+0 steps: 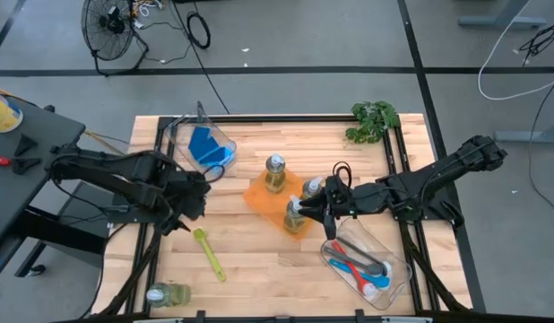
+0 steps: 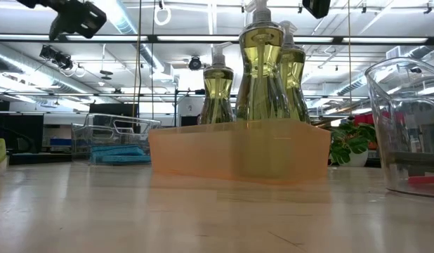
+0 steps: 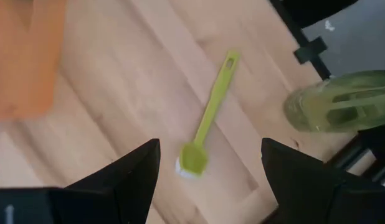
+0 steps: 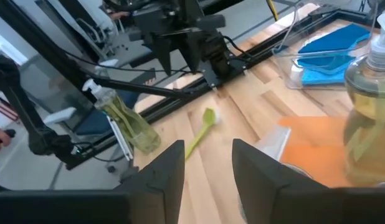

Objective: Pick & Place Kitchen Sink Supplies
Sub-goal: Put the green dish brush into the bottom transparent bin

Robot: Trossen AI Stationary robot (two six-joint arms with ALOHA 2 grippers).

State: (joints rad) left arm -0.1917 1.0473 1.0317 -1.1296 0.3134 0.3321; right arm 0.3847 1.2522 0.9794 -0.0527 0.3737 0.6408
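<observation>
Soap bottles, three of them, stand in the orange tray (image 1: pixel 264 194) at the middle of the table (image 1: pixel 259 251) in the high view: one (image 1: pixel 275 172) toward the far side, two (image 1: pixel 297 213) close together nearer the right arm. A fourth bottle (image 1: pixel 167 293) lies on its side at the table's near left corner. A yellow-green brush (image 1: pixel 208 253) lies flat on the wood between that bottle and the tray. Blue sponges (image 1: pixel 205 146) sit in the clear bin (image 1: pixel 225 144) at the far left; red, blue and grey brushes (image 1: pixel 358 265) lie in the clear bin (image 1: pixel 398 274) at the near right. The left gripper (image 1: pixel 189 199) hangs over bare wood left of the tray. The right gripper (image 1: pixel 308 211) reaches to the pump of the nearest bottle in the tray. A plant (image 1: pixel 374 119) sits at the far right corner.

Low view: the three bottles (image 2: pixel 262 77) rise from the tray (image 2: pixel 238 151), the sponge bin (image 2: pixel 115 144) behind on the left.

Left wrist view: the fingers (image 3: pixel 127 180) stand wide apart and empty above the brush (image 3: pixel 208 121), the lying bottle (image 3: pixel 339 102) beyond.

Right wrist view: the fingers (image 4: pixel 161 174) are partly closed; I cannot tell whether they grip the pump.
</observation>
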